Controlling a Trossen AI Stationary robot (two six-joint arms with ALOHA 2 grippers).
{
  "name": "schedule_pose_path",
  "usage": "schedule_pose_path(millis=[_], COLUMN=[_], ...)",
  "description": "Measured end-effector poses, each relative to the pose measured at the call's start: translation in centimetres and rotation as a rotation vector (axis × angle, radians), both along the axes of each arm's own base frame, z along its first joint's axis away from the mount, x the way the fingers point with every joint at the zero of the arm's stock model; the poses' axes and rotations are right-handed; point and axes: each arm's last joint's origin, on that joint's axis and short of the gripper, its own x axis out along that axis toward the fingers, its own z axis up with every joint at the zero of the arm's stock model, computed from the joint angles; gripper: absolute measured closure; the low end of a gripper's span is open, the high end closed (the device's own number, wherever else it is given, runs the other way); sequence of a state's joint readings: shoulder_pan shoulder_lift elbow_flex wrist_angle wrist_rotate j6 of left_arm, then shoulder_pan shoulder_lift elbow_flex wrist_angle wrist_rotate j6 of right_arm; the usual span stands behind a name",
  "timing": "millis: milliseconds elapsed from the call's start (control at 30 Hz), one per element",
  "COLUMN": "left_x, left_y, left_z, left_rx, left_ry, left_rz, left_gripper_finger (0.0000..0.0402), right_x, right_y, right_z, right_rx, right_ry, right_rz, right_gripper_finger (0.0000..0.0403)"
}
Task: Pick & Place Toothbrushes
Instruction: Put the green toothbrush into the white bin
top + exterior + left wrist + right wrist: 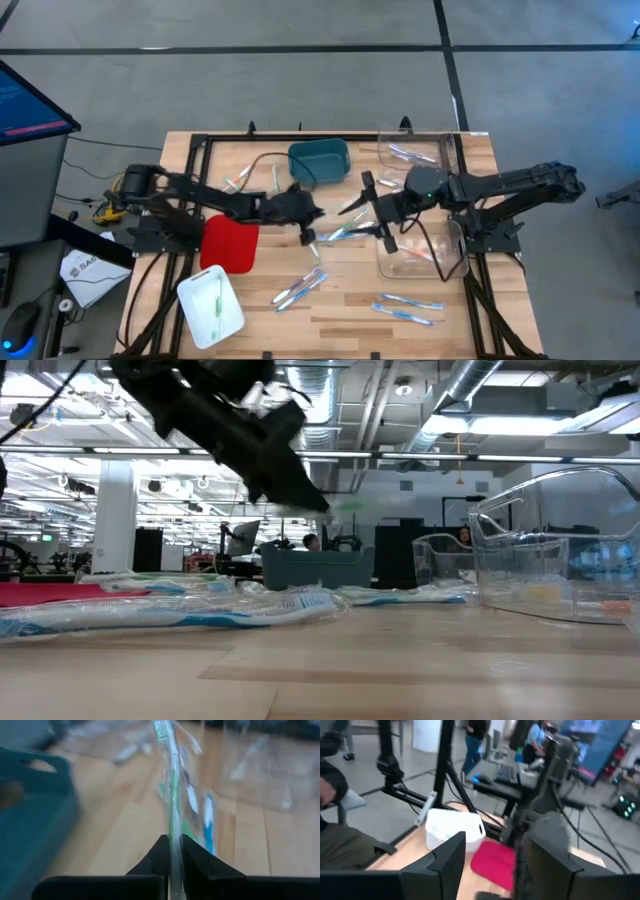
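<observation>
**Left gripper clamped on a green toothbrush, mid-table**

Green toothbrush (172,795) is pinched between my left gripper's (172,851) two fingers (150,857), in a clear wrapper, sticking straight out ahead of them. In the low view the same toothbrush (345,506) is off the wood, poking out of the left gripper (315,500) well above the table. High view: left gripper (308,232) sits near the table's middle, just at 3 o'clock of the red tray (229,243).

Other toothbrushes lie loose on the wooden table (330,320): a small cluster (299,288) at 6 o'clock of the left gripper, two blue ones (409,307) toward 5 o'clock near the front edge, a few (345,233) between the two grippers, a couple (236,183) at 10 o'clock beside the teal bin (319,161). One green toothbrush (215,298) lies in the white tray (211,306) at 7 o'clock. More sit in the clear bins, far one (413,152) at 1 o'clock and near one (420,255) at 4 o'clock.

My right gripper (377,213) hangs at 3 o'clock of the left one, near it but apart, jaws spread, nothing visible between them. Right wrist view shows its dark fingers (445,865) parted, with the red tray (492,862) and white tray (452,831) beyond.
</observation>
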State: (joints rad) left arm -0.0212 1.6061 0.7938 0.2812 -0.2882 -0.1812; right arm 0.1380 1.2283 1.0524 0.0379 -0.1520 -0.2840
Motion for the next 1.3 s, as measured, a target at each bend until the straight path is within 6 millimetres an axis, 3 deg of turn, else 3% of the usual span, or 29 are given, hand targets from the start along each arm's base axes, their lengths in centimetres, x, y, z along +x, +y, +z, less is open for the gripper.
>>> schedule_pose_path(millis=[167, 367, 500, 767, 1000, 1300], left_x=[-3.7, -8.0, -9.8, -10.6, -10.9, -11.0], left_y=[0.1, -0.2, -0.6, -1.6, -2.8, -3.5], left_z=[2.5, 4.4, 5.5, 6.6, 7.2, 7.3], left_rx=[0.007, 0.039, 0.018, -0.004, 0.017, 0.152], left_ry=[-0.182, -0.429, -0.61, -0.733, -0.791, -0.8], left_rz=[0.024, -0.059, -0.169, -0.352, -0.483, -0.551], left_gripper_finger=[0.0387, 0.0387, 0.0387, 0.0387, 0.0387, 0.0387], right_x=[-0.6, -2.1, -1.9, -0.3, -0.3, -0.3], right_y=[0.6, -1.5, -3.2, -3.6, -3.3, -3.2], right_z=[-0.4, -1.3, -1.8, -2.3, -2.3, -2.5], right_rx=[0.006, 0.09, 0.201, 0.266, 0.243, 0.594], right_ry=[-0.139, -0.311, -0.307, -0.372, -0.378, -0.258], right_rz=[0.03, -0.047, -0.105, -0.11, -0.097, -0.056], right_gripper_finger=[0.0205, 0.0205, 0.0208, 0.0206, 0.0209, 0.0206])
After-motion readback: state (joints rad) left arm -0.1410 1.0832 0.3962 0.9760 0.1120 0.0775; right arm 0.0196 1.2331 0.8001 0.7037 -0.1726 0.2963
